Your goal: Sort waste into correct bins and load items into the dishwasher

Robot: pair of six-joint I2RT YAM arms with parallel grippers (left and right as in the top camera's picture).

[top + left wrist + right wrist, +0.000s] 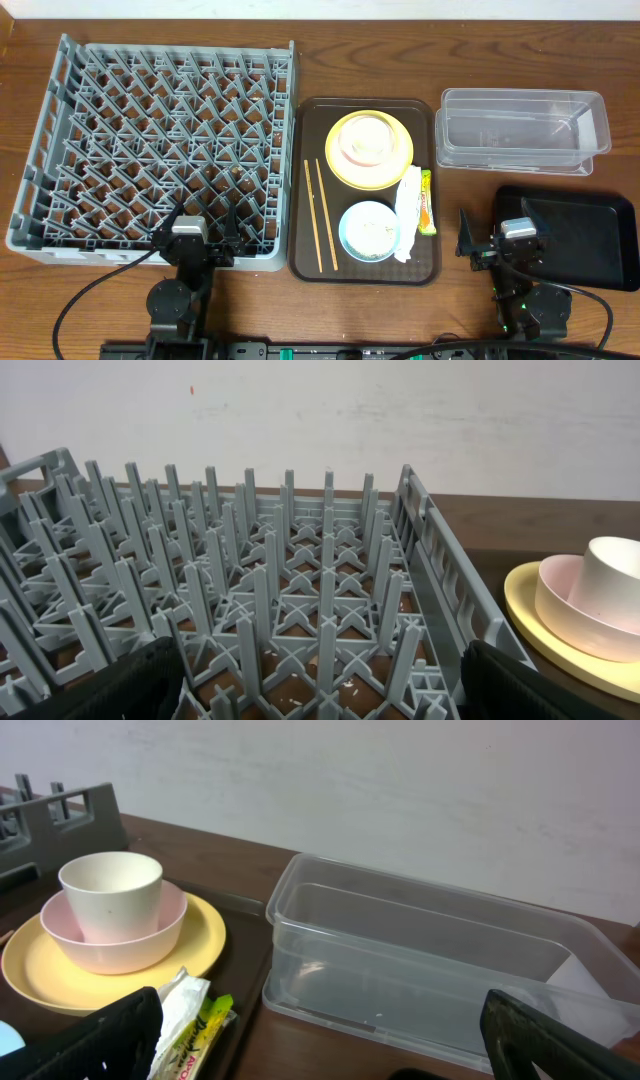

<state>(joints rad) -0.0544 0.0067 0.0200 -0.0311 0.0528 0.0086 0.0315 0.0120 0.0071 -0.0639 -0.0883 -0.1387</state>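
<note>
Sitting on the brown tray (pixel 303 255): the round yellow plate (pixel 205 935) occupied the far end, carrying the pale pink bowl (pixel 120 945), and the small white cup (pixel 110 885) stood upright inside that bowl.
Light blue bowl (pixel 369 231): it rested at the near end of the same tray, with loose white rice scraps (pixel 376 234) inside.
Chopsticks (pixel 327 214): the two lay side by side and roughly parallel along the tray's left part, beside the plate and the blue bowl.
Waste: the crumpled white wrapper (pixel 408 212) stretched along the tray's right side against the blue bowl; the narrow orange-yellow-green packet (pixel 426 202) lay just beside it at the tray's right edge.
Bins: the clear tub (pixel 522 95) stood on the surface (pixel 400 50) right of the brown tray; the black tray (pixel 590 235) lay nearer the robot than the tub.
Dish rack (pixel 160 130): it sat just left of the brown tray, pegs upright.
Left tool (pixel 198 228): it hung over the rack's near edge, fingers spread wide, pinching nothing.
Right tool (pixel 502 232): it hung at the black tray's left edge, fingers spread wide, gripping nothing.
</note>
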